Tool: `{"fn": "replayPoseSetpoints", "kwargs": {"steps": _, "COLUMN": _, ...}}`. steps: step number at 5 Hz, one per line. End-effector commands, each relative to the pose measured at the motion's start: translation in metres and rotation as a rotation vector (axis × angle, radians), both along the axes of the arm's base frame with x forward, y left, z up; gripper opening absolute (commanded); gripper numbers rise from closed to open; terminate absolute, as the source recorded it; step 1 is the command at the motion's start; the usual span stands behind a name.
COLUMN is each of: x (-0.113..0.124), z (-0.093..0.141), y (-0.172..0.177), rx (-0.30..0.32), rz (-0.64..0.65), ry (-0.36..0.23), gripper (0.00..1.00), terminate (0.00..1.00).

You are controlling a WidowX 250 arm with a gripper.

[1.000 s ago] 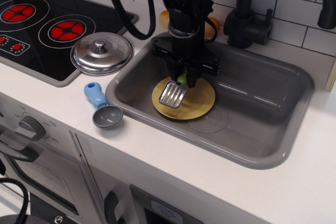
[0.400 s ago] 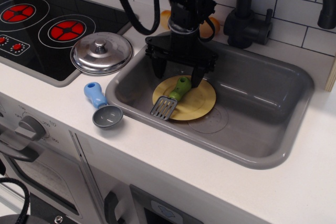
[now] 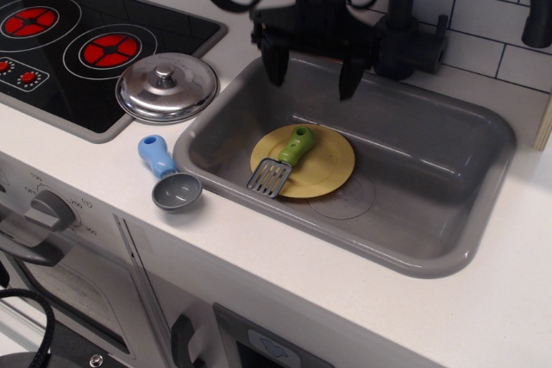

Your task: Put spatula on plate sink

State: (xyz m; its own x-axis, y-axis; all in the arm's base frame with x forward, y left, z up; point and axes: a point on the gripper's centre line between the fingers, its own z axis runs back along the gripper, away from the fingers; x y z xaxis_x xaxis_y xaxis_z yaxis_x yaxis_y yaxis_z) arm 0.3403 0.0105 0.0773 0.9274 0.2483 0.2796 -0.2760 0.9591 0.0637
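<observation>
— Since the last frame I've lifted the gripper clear; jaws spread wide, holding nothing, upper centre of frame.

— And the spatula?

— Directly below it, on the plate in the sink; handle toward upper right, blade overhanging the plate's lower-left rim.

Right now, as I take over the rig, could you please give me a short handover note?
Gripper: open, empty, above the sink's back edge, clear of the spatula.
Spatula: lying on the plate, green handle on the plate, slotted blade hanging over its front-left rim.
Plate: flat on the floor of the sink, left of the drain pattern.
Done: spatula placed and released.
Left: probably only to move the arm away; nudge the spatula inward if you want the blade fully on the plate.
</observation>
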Motion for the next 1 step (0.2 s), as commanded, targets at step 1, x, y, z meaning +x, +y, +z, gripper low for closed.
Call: {"fn": "replayPoseSetpoints", "kwargs": {"steps": 1, "x": 0.0055, "z": 0.0227, "y": -0.0053, "rx": -0.001, "rz": -0.007, "ry": -0.065, "gripper": 1.0, "terminate": 1.0}}
